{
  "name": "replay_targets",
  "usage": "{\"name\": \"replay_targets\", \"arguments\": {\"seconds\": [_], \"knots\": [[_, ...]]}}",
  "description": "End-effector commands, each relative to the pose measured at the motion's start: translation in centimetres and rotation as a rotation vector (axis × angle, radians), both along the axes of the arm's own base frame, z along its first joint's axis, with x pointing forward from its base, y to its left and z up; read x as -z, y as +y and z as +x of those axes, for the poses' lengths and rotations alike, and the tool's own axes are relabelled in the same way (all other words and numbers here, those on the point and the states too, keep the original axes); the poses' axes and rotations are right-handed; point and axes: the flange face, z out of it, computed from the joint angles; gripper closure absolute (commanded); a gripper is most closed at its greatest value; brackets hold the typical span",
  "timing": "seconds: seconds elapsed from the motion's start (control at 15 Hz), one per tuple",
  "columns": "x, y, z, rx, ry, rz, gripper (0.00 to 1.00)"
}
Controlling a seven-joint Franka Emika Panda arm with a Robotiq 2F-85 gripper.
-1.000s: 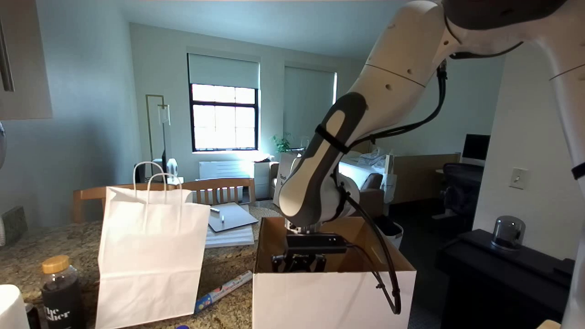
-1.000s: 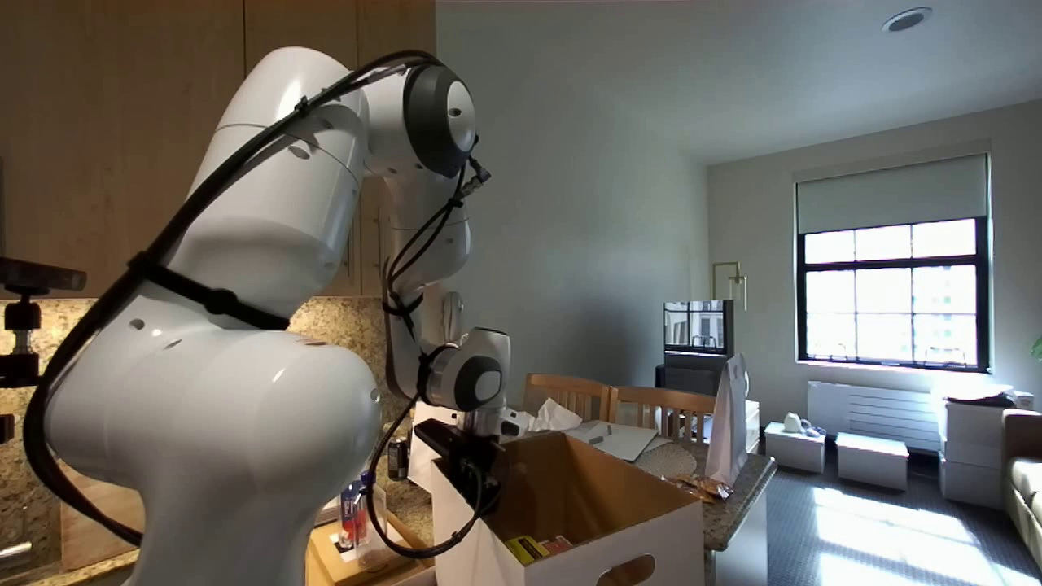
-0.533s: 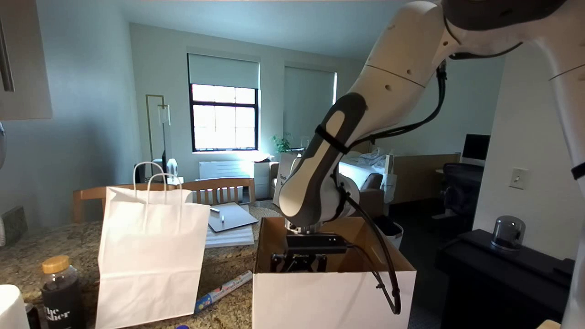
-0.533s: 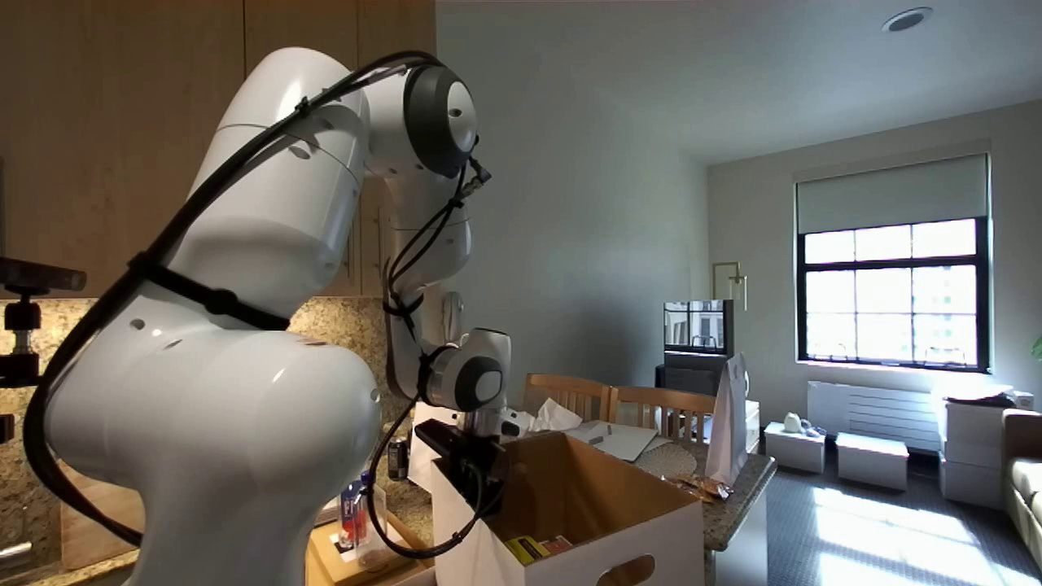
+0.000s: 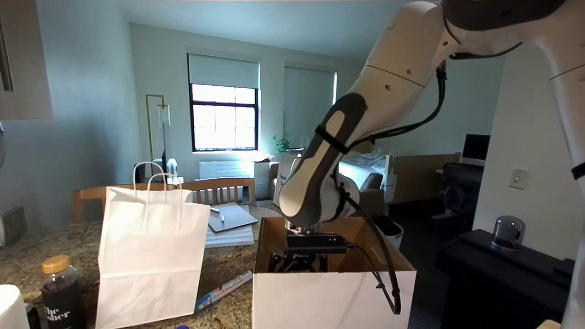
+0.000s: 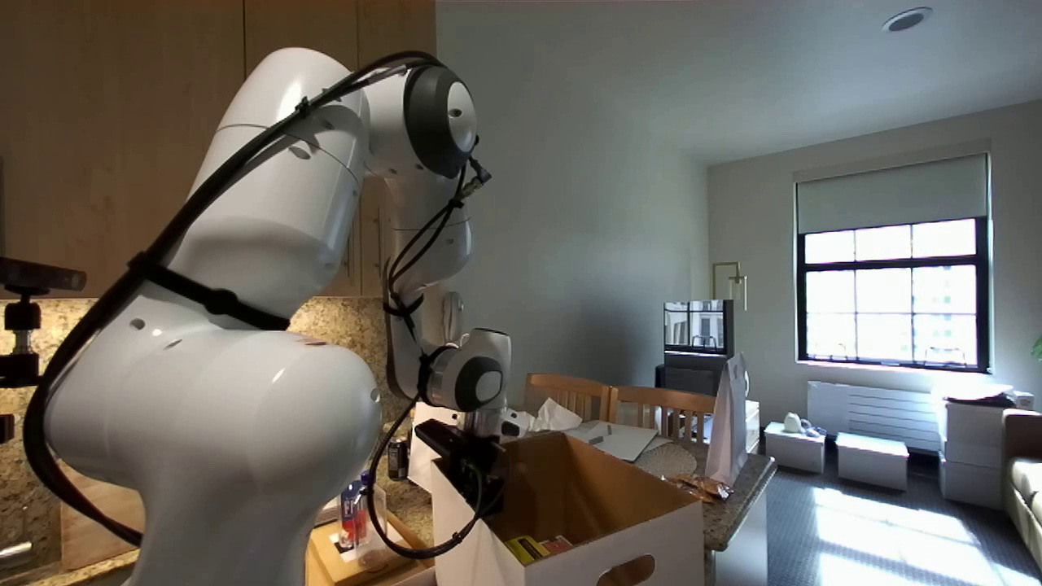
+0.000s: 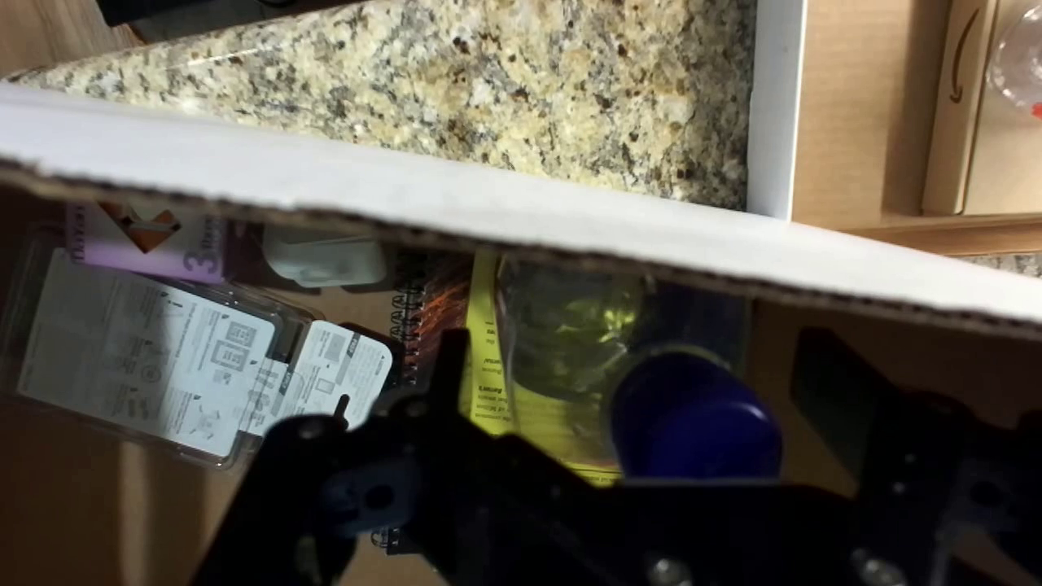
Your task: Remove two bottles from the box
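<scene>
A: What has just changed?

B: Only the gripper [image 7: 635, 342]; its fingers [image 7: 449, 374] spread wider than a second ago and stand well apart, clamped on nothing; it sits where it was, inside the near left part of the cardboard carton [image 5: 315, 301] in an exterior view.

A: And what are we after?

B: A blue-capped clear bottle [image 7: 627, 382], down in the carton; in the wrist view it shows between the fingers, partly hidden by the carton's white wall [image 7: 366, 175]; whether it lies or leans I cannot tell.

A: So what does the wider spread mean?

B: Readiness for a grasp, I judge; the gap looks wide enough for the bottle, so lowering and then closing would be the next call; the wall runs close beside, and a finger could snag on it.

A: Is that the first of the two?

B: Perhaps the last; what looks like a blue-and-red labelled bottle [image 6: 354, 513] stands outside, left of the carton in an exterior view; if it is one of the pair, this lift would finish the job; I cannot settle that.
</scene>
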Motion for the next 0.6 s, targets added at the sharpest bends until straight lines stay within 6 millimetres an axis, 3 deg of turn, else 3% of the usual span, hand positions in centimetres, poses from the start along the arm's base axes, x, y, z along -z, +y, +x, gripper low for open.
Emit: {"name": "replay_targets", "arguments": {"seconds": [0.0, 0.53], "knots": [[-0.20, -0.51, -0.41, -0.001, 0.011, 0.011, 0.00], [-0.85, -0.63, -0.83, 0.002, -0.005, 0.009, 0.00]]}}
